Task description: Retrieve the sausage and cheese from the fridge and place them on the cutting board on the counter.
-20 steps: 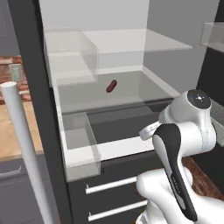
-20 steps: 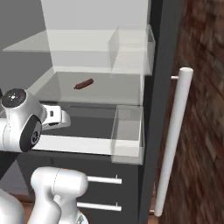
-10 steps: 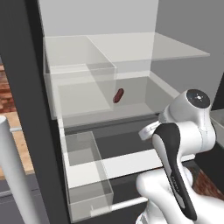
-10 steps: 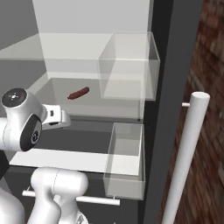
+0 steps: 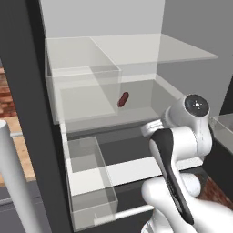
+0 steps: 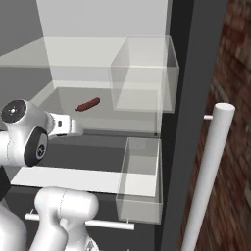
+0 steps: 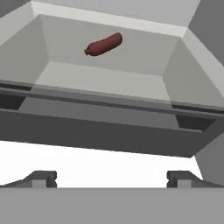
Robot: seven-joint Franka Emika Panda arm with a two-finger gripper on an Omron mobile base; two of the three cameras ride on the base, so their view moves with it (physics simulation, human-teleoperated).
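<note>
Claw (image 7: 111, 177) spread wide, empty, short of the fridge (image 5: 27, 113) shelf; sausage (image 7: 103, 44) lies deep at the back. A low reach risks clipping the shelf lip (image 7: 109, 103), or nudging the link away.

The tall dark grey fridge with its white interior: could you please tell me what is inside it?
One small dark reddish-brown sausage lies on a glass shelf; clear door bins look empty. No cheese shows; lower drawers hide their contents.

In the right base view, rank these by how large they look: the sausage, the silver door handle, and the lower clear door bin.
1. Silver door handle, though it sits nearest the camera, which inflates it.
2. Lower clear door bin.
3. Sausage, clearly smallest, farther back on the shelf.
</note>
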